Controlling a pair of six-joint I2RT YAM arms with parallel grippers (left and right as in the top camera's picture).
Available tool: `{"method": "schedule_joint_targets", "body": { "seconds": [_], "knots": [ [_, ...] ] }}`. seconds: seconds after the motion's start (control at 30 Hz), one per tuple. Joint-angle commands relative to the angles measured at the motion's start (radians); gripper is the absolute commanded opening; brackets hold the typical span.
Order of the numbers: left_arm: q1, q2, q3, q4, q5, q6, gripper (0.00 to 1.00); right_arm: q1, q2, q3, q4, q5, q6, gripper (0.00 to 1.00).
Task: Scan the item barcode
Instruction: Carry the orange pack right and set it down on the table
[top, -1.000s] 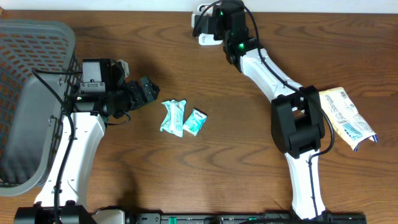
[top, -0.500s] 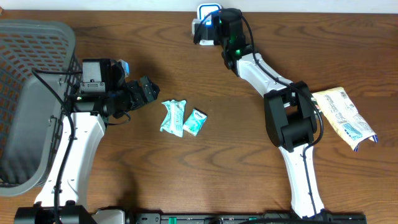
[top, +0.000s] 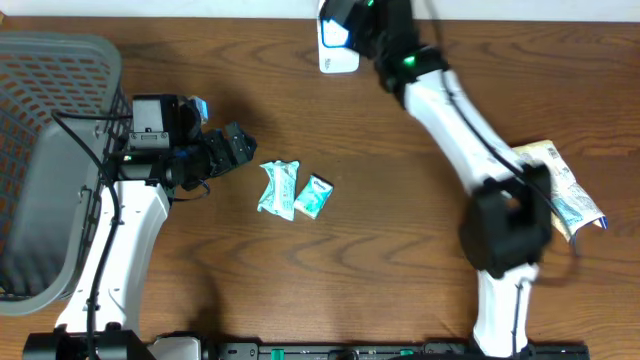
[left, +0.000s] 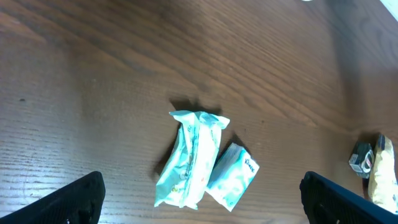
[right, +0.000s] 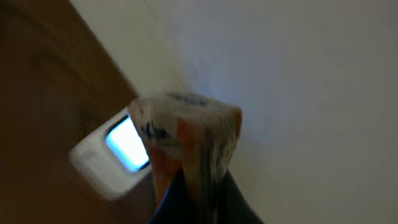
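Right gripper (right: 193, 186), clamped on a crinkled orange-and-white packet (right: 186, 124), holds it close to the lit barcode scanner (top: 338, 58) at the far edge of the wooden surface (top: 400, 230). Left gripper (top: 232, 148) hangs with fingers wide apart near a cluster of teal packets (top: 290, 190), with a grey mesh basket (top: 40, 100) at far left.

Table (top: 300, 270): brown wood grain
Basket (top: 40, 110): grey mesh
Packets (top: 280, 188): teal and white
Scanner (top: 340, 62): white, blue lit window
Held packet (right: 186, 134): white and orange
Pouch (top: 560, 190): cream, blue print
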Motion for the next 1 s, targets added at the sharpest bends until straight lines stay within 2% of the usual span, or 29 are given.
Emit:
{"method": "schedule_joint_targets", "body": {
  "seconds": [0.0, 0.1, 0.3, 0.33, 0.43, 0.47, 0.6, 0.83, 0.9, 0.97],
  "knots": [
    [0.004, 0.001, -0.003, -0.003, -0.006, 0.013, 0.99, 0.0, -0.14, 0.003, -0.187, -0.029, 0.491, 0.01],
    [0.004, 0.001, -0.003, -0.003, -0.006, 0.013, 0.99, -0.005, -0.212, 0.003, -0.439, -0.042, 0.71, 0.01],
    [0.004, 0.001, -0.003, -0.003, -0.006, 0.013, 0.99, -0.033, -0.248, -0.02, -0.97, -0.099, 0.841, 0.01],
    [0.004, 0.001, -0.003, -0.003, -0.005, 0.013, 0.99, -0.04, -0.248, -0.048, -1.008, -0.097, 0.851, 0.01],
    [0.004, 0.001, -0.003, -0.003, -0.006, 0.013, 0.99, -0.061, -0.248, -0.151, -1.025, -0.096, 0.871, 0.01],
    [0.004, 0.001, -0.003, -0.003, -0.006, 0.013, 0.99, -0.085, -0.248, -0.244, -0.998, -0.096, 0.895, 0.01],
    [0.004, 0.001, -0.003, -0.003, -0.006, 0.013, 0.99, -0.164, -0.248, -0.41, -0.927, -0.096, 0.929, 0.01],
    [0.004, 0.001, -0.003, -0.003, -0.005, 0.013, 0.99, -0.329, -0.248, -0.533, -0.882, -0.042, 0.929, 0.02],
    [0.004, 0.001, -0.003, -0.003, -0.006, 0.013, 0.99, -0.385, -0.248, -0.544, -0.886, -0.01, 0.929, 0.36],
    [0.004, 0.001, -0.003, -0.003, -0.006, 0.013, 0.99, -0.406, -0.248, -0.544, -0.884, -0.015, 0.929, 0.56]
  ]
}}
